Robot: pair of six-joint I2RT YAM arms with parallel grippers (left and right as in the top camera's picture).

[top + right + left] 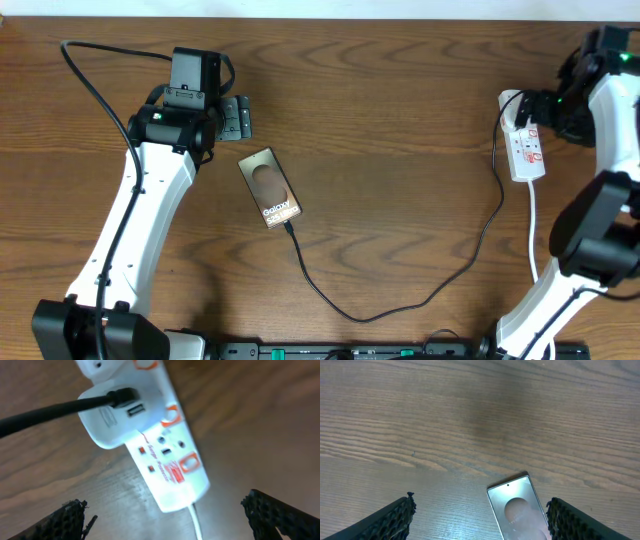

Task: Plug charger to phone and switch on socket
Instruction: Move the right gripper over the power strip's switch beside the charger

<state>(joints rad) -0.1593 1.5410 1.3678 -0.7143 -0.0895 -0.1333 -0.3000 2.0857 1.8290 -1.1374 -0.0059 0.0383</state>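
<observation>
The phone (270,187) lies flat on the table (400,120), left of centre and turned at a slant, its dark oval patch and white lettering facing up. The charger (420,295) meets the phone's lower short edge with its tip. From there it sweeps down in a wide loop toward the near edge and climbs up the right side to the socket (527,145). The overhead view does not show whether the tip is fully seated in the phone. The socket lies far right, lengthwise up and down the table, and a white cord (532,230) runs from its lower end. In the right wrist view the charger's other end sits in a port on the socket's thick end, next to an empty USB slot. Red marks and small switches show along the socket's face, but I cannot tell whether they are on or off. The right claw (165,502) hangs above the socket with its fingers (280,515) wide apart, gripping nothing. The left claw (481,502) hovers high over the table just beyond the phone's upper end, also spread wide and empty. In its own view the phone's top edge lies between the fingers (390,520), close to the right-hand one.
</observation>
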